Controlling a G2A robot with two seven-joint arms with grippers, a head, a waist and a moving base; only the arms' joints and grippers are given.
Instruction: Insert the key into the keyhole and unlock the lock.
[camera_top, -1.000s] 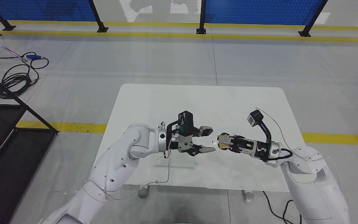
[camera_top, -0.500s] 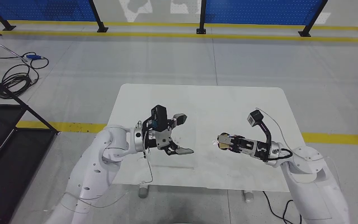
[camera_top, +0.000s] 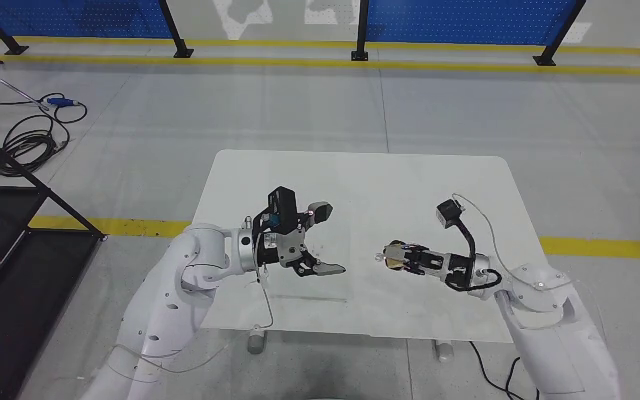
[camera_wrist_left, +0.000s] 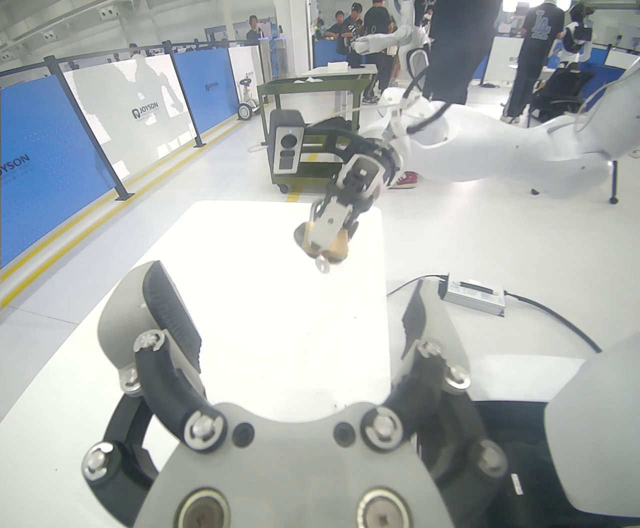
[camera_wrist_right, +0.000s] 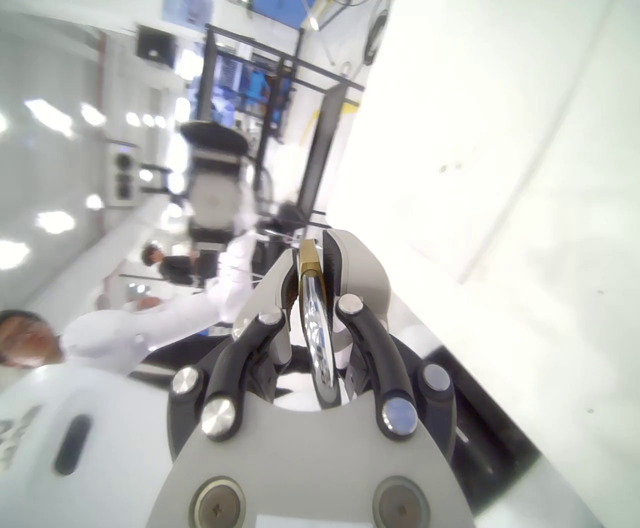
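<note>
My right gripper (camera_top: 397, 257) is shut on a brass padlock (camera_top: 403, 259) and holds it well above the white table (camera_top: 400, 190). The right wrist view shows the brass body (camera_wrist_right: 309, 259) and silver shackle (camera_wrist_right: 318, 345) squeezed between its pads. In the left wrist view, the padlock (camera_wrist_left: 326, 239) faces me with a small silver key (camera_wrist_left: 324, 264) sticking out of its keyhole end. My left gripper (camera_top: 328, 240) hovers open to the left of the lock, apart from it, with nothing between its fingers (camera_wrist_left: 170, 310).
The table's middle lies well below both grippers. A grey power box (camera_wrist_left: 472, 297) with a cable rests on the floor past the table's side. A green cart (camera_wrist_left: 320, 100) stands beyond the far end.
My left gripper drew back to the left, away from the lock and key, staying open. The right gripper with the padlock shifted slightly left.
</note>
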